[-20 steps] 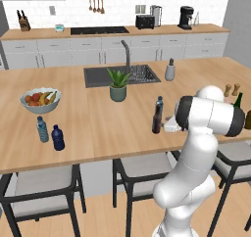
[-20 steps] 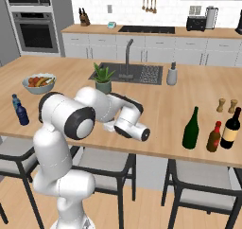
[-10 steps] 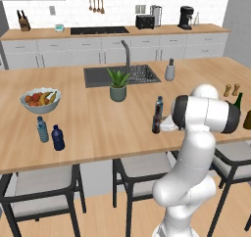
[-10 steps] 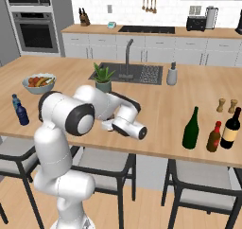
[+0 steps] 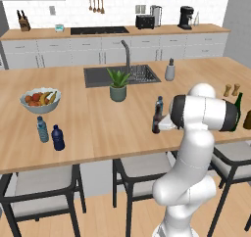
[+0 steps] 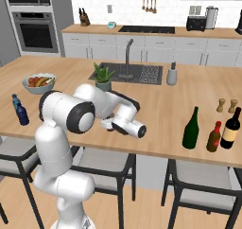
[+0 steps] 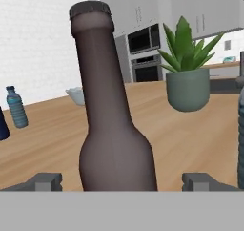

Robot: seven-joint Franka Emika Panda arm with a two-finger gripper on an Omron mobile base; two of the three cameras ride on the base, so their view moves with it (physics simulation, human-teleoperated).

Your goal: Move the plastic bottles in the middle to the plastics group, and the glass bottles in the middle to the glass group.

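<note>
Your gripper (image 7: 121, 181) stands with its 2 fingers (image 7: 45, 181) spread wide, either side of the slim dark brown bottle (image 7: 113, 125), not gripping it. That bottle (image 5: 156, 122) stands upright mid-counter (image 5: 98, 128), beside another bottle.

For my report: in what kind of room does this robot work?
A rendered home kitchen, it seems: a wooden island with a sink, a wall oven, and a toaster on the back counter.

Brown bottle (image 7: 114, 125) base cut off at bottom edge, hand view.
</note>
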